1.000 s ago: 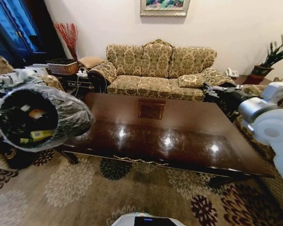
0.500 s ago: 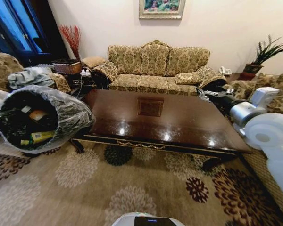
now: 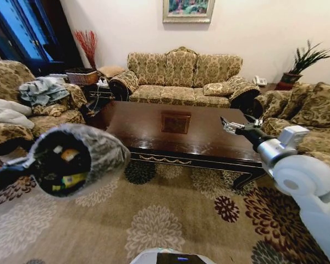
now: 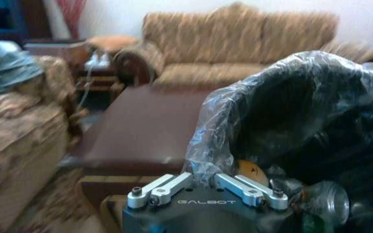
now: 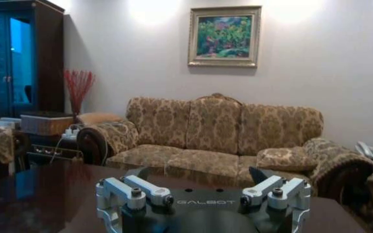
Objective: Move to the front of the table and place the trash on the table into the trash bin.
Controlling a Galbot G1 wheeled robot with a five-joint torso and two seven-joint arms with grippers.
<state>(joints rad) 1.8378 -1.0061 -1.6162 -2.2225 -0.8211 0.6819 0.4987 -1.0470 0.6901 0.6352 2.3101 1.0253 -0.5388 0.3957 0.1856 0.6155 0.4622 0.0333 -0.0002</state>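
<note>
Holding: your left gripper (image 4: 203,190) is clenched on the trash bin (image 3: 71,159) liner, mouth toward you.
Right gripper (image 3: 229,125): released, above the table (image 3: 154,132) edge.
Trash (image 3: 69,168): inside bin.

- The bench (image 3: 170,132) shows a bare glossy top from the head view, so a gripper could pass over any part of it
- The trash bin (image 3: 77,159) hangs tipped in the air at the robot's left, off the bench's near left corner, its bagged mouth facing the camera; it blocks that side
- The left gripper (image 4: 206,187) has its fingers pinched on the bin's plastic liner (image 4: 264,97), with trash (image 4: 251,172) just behind them
- The right gripper (image 3: 231,126) hovers over the bench's right end, fingers spread, nothing between them
- A sofa (image 3: 181,74) closes the far side, armchairs (image 3: 22,110) the left and right
- Open carpet (image 3: 170,220) lies along the near edge
</note>
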